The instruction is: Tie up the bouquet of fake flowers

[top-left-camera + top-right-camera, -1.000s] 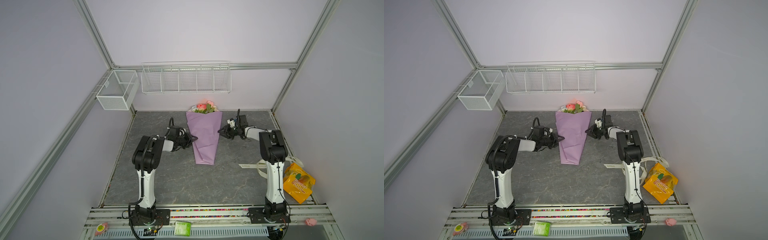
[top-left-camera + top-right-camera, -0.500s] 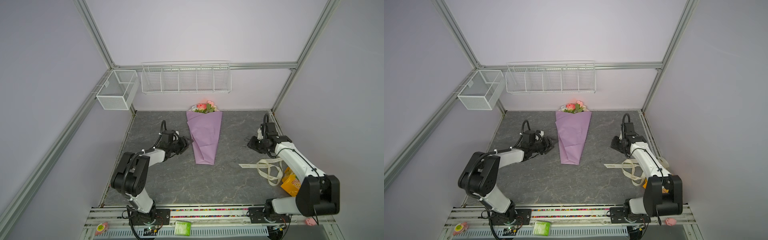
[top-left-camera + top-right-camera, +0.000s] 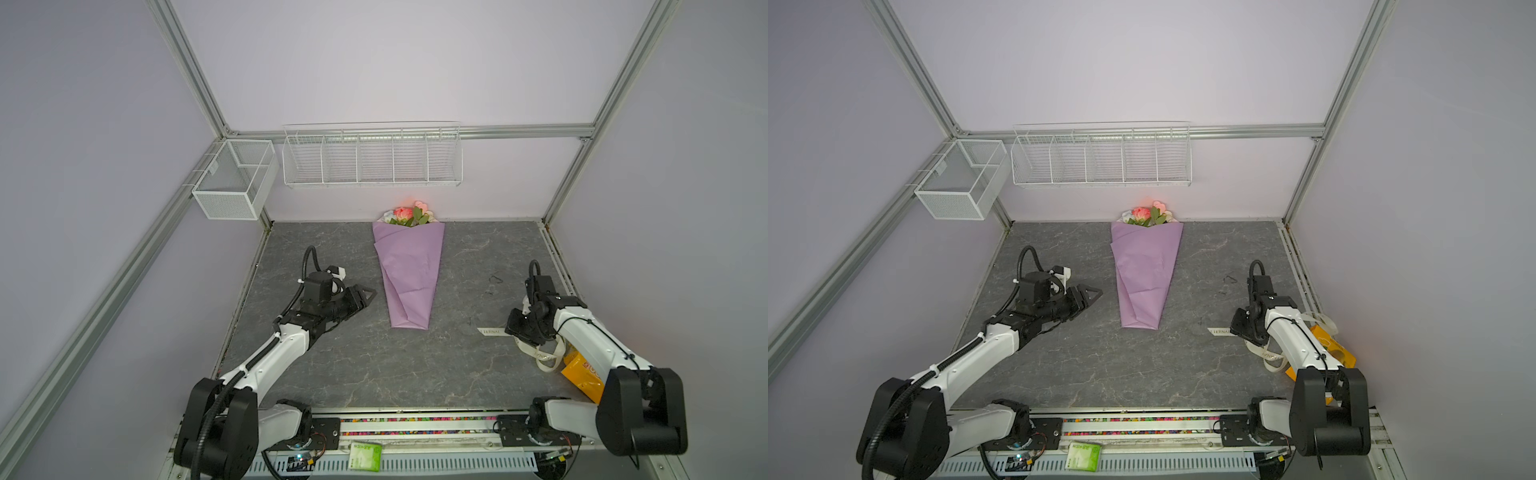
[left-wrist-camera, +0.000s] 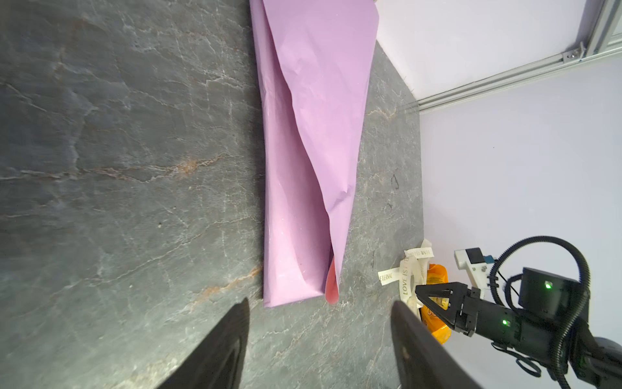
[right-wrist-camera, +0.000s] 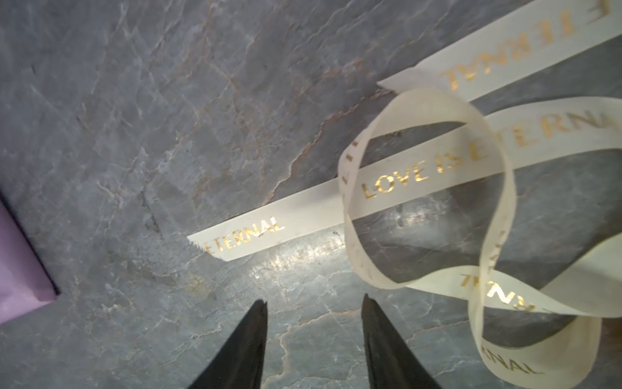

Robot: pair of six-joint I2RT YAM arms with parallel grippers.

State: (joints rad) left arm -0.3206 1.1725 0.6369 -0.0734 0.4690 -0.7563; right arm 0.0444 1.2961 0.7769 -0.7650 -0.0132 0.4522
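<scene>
The jaws of the left gripper [image 4: 319, 301] are seen wide apart with nothing between them. They are pointed at the narrow near end of the lilac paper wrap [image 4: 313, 134], close to it but not touching. The jaws of the right gripper [image 5: 314, 299] are likewise parted and empty. They are held low over the grey table [image 5: 134, 118], just beside the cut end of the cream ribbon [image 5: 303, 208], which is not touched. The bouquet of fake flowers [image 3: 409, 215] is laid mid-table inside the wrap, with its blooms at the far wall. An orange packet [image 3: 582, 374] is seen at the near right, by the ribbon's loops.
</scene>
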